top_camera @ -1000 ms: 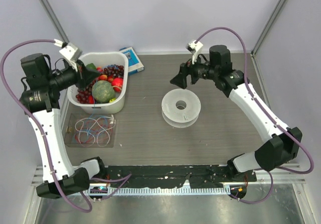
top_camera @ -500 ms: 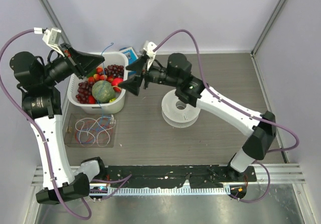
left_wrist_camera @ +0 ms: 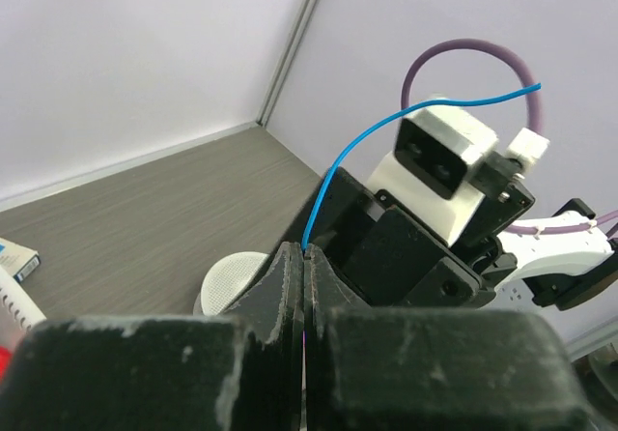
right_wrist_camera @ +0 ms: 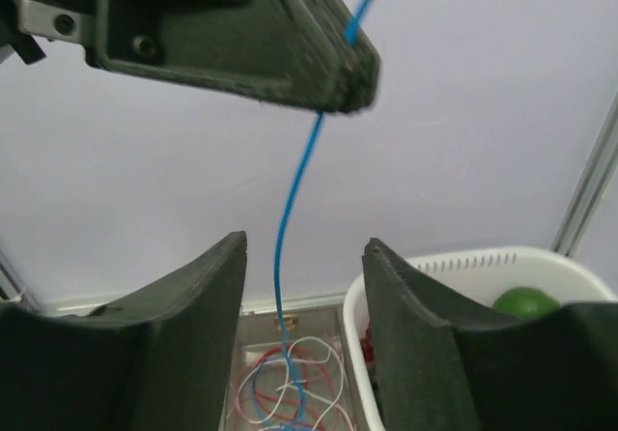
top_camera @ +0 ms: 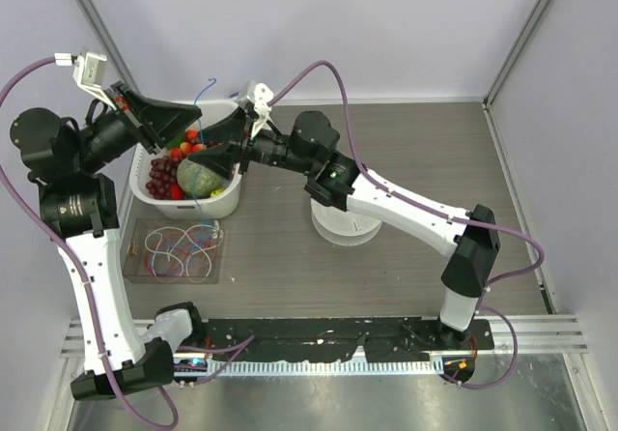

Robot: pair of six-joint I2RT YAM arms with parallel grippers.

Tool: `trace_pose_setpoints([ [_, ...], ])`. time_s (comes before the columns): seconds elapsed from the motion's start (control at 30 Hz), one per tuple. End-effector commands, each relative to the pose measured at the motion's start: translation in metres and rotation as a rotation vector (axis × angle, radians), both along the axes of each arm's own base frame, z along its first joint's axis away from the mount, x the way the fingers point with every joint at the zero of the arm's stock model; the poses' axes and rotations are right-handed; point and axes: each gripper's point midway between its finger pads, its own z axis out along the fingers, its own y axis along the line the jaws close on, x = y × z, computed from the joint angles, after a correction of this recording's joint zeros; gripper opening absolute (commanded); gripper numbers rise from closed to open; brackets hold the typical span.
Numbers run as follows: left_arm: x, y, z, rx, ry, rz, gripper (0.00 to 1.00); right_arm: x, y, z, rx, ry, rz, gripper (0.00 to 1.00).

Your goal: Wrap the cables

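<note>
My left gripper [top_camera: 196,113] is raised above the white fruit basket [top_camera: 235,175] and shut on the thin blue cable [left_wrist_camera: 353,149], whose free end curls above the closed fingertips [left_wrist_camera: 290,257]. The blue cable [right_wrist_camera: 283,243] hangs from it down to the loose red, white and blue cables [right_wrist_camera: 290,392] in the clear tray [top_camera: 145,272]. My right gripper [top_camera: 210,153] is open just below the left one. In the right wrist view its midpoint [right_wrist_camera: 304,257] lies beside the hanging blue cable, which passes between the two fingers without touching them.
The basket holds a green melon [top_camera: 198,175], grapes and red fruit. A white spool [top_camera: 348,207] stands mid-table under the right arm. A blue-and-white box [top_camera: 241,96] lies behind the basket. Frame posts rise at the back corners.
My right arm has swung left from beyond the spool to the basket, stopping under the left gripper. My left gripper has lifted and turned, pulling the blue cable up from the tray.
</note>
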Motion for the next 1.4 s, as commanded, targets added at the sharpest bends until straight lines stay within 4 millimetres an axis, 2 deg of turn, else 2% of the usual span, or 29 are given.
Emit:
trace_pose_setpoints([
  [0.0, -0.001, -0.003, 0.002, -0.022, 0.01, -0.021, 0.0, -0.009, -0.001, 0.047, 0.119, -0.086, -0.005, 0.47],
  [0.03, 0.0, -0.002, 0.002, -0.025, 0.015, -0.017, 0.0, -0.008, -0.001, 0.049, 0.123, -0.087, -0.017, 0.33],
  [0.07, 0.0, -0.002, 0.002, -0.026, 0.016, -0.018, 0.0, -0.005, -0.002, 0.052, 0.128, -0.086, -0.028, 0.27],
  [0.1, 0.001, -0.002, 0.0, -0.028, 0.027, -0.021, 0.01, -0.004, -0.004, 0.057, 0.138, -0.084, -0.043, 0.15],
  [0.13, 0.004, -0.001, -0.003, -0.032, 0.045, -0.019, 0.08, -0.003, -0.006, 0.061, 0.145, -0.084, -0.053, 0.09],
  [0.17, 0.006, 0.0, -0.008, -0.033, 0.067, -0.015, 0.21, -0.001, -0.01, 0.067, 0.156, -0.086, -0.073, 0.01],
  [0.23, 0.017, 0.006, -0.023, -0.017, 0.126, 0.024, 0.62, 0.001, -0.017, 0.075, 0.169, -0.092, -0.104, 0.01],
  [0.27, 0.023, 0.011, -0.031, -0.005, 0.158, 0.055, 0.76, 0.004, -0.021, 0.079, 0.177, -0.099, -0.127, 0.01],
  [0.3, 0.029, 0.018, -0.047, 0.006, 0.227, 0.087, 0.87, 0.002, -0.028, 0.087, 0.19, -0.105, -0.138, 0.01],
  [0.33, 0.033, 0.025, -0.06, 0.026, 0.266, 0.115, 0.93, 0.004, -0.032, 0.093, 0.199, -0.116, -0.157, 0.01],
  [0.4, 0.042, 0.044, -0.086, 0.119, 0.277, 0.181, 0.99, 0.006, -0.042, 0.103, 0.213, -0.129, -0.19, 0.01],
  [0.47, 0.046, 0.067, -0.114, 0.178, 0.316, 0.234, 1.0, 0.005, -0.053, 0.113, 0.229, -0.147, -0.214, 0.01],
  [0.63, 0.031, 0.11, -0.191, 0.304, 0.429, 0.226, 0.97, 0.007, -0.071, 0.124, 0.231, -0.194, -0.271, 0.01],
  [0.73, 0.007, 0.12, -0.233, 0.389, 0.477, 0.109, 0.88, 0.012, -0.079, 0.129, 0.244, -0.196, -0.308, 0.01],
  [0.8, -0.015, 0.118, -0.254, 0.429, 0.501, -0.003, 0.8, 0.014, -0.083, 0.135, 0.258, -0.198, -0.323, 0.01],
  [0.9, -0.03, 0.123, -0.292, 0.48, 0.583, -0.051, 0.74, 0.017, -0.088, 0.144, 0.279, -0.21, -0.348, 0.01],
  [1.1, -0.064, 0.113, -0.336, 0.697, 0.404, -0.206, 0.75, 0.025, -0.096, 0.163, 0.317, -0.234, -0.4, 0.01],
  [1.23, -0.072, 0.114, -0.351, 0.71, 0.437, -0.232, 0.78, 0.03, -0.107, 0.184, 0.362, -0.263, -0.444, 0.01],
  [1.33, -0.076, 0.11, -0.36, 0.705, 0.418, -0.269, 0.8, 0.03, -0.122, 0.211, 0.426, -0.288, -0.474, 0.01],
  [1.37, -0.078, 0.107, -0.364, 0.702, 0.406, -0.282, 0.81, 0.032, -0.121, 0.213, 0.429, -0.293, -0.48, 0.01],
])
